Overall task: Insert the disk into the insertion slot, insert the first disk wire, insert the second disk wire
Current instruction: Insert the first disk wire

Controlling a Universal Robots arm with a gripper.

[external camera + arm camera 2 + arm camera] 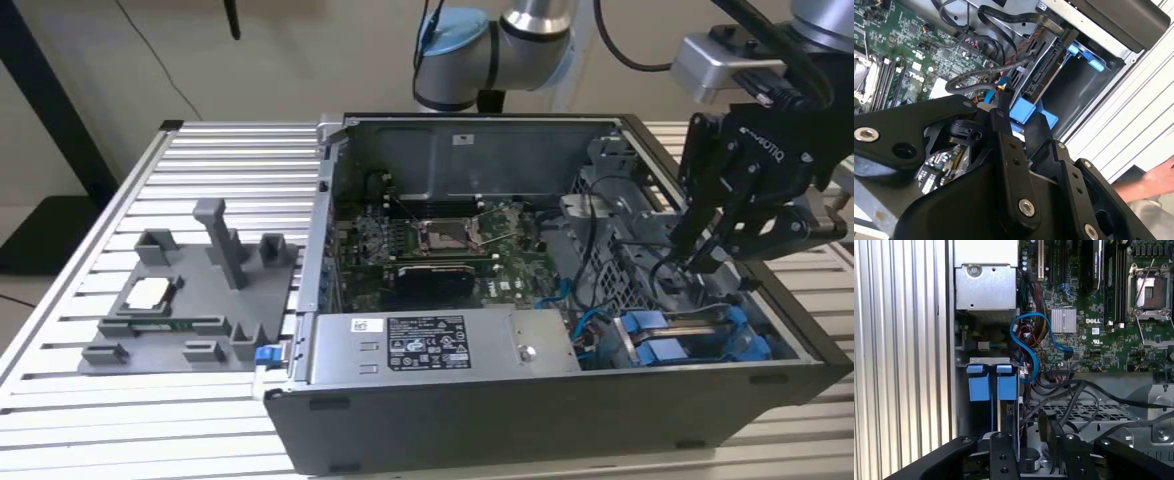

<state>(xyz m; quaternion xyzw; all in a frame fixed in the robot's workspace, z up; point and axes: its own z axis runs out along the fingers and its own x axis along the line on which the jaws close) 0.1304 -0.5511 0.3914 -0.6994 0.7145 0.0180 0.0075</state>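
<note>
Found gripper (701, 262) hanging just above open case (534, 420), at the case's corner on the exterior view's right. Noted fingers (1004, 150) spread, a clear gap between them; saw nothing pinched there. Located disk (694, 338) just below gripper, toward the case's wall nearest the exterior camera. Judged its long axis to run level, from the case's interior out toward its side wall. Rated gripper nearer the disk's inner end than the end by the case's wall. Judged disk seated in slot (1079, 92), standing on edge; could not confirm full depth. Observed of disk mainly its bright blue carrier (1026, 112), a block at each end, with a dark narrow edge between; could not make out label. Recorded loose black wires (979, 82) and a blue wire (1026, 347) just beside disk's inner end, within the case; plugged in or not, could not tell.
</note>
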